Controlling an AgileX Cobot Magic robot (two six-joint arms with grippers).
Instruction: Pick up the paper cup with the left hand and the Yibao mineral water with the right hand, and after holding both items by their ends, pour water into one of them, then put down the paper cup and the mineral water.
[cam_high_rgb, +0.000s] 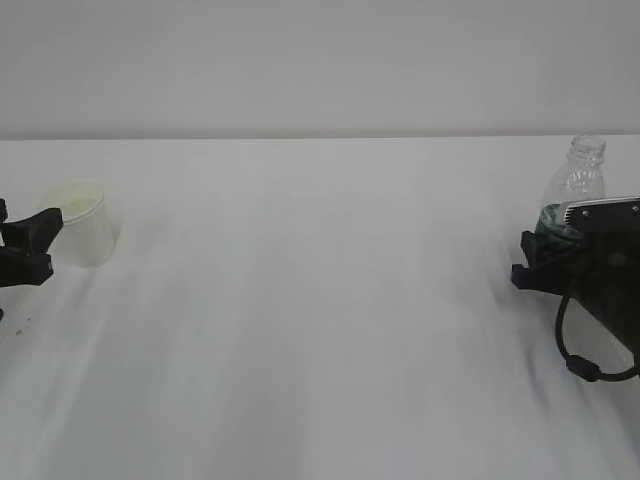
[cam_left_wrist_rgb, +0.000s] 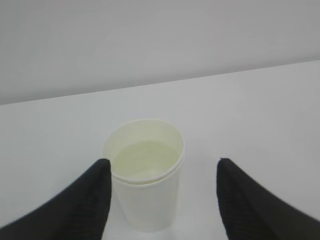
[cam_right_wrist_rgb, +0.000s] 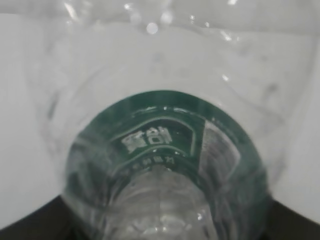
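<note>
Tabletop (cam_high_rgb: 320, 330), white and wide, fills the exterior view. At its far left my left hand (cam_high_rgb: 30, 250) is raised beside the paper cup (cam_high_rgb: 82, 225), its black fingers spread just short of the cup's near wall. At the far right my right hand (cam_high_rgb: 545, 262) sits at the base of the Yibao mineral water (cam_high_rgb: 575, 190), which stands upright with its open neck above my grey plate.

Left wrist view: the paper cup (cam_left_wrist_rgb: 145, 175) stands upright on the table beyond my two fingers (cam_left_wrist_rgb: 85, 205). The left finger only overlaps the cup's edge in view, while the right one stands clear of it with bare table between, so my jaws are apart and not clamped.

Right wrist view: the Yibao mineral water (cam_right_wrist_rgb: 165, 150) fills nearly everything, its green label band close to the lens. My dark jaw tips show only in the bottom corners, wide apart around the bottle; whether they touch it I cannot tell.
</note>
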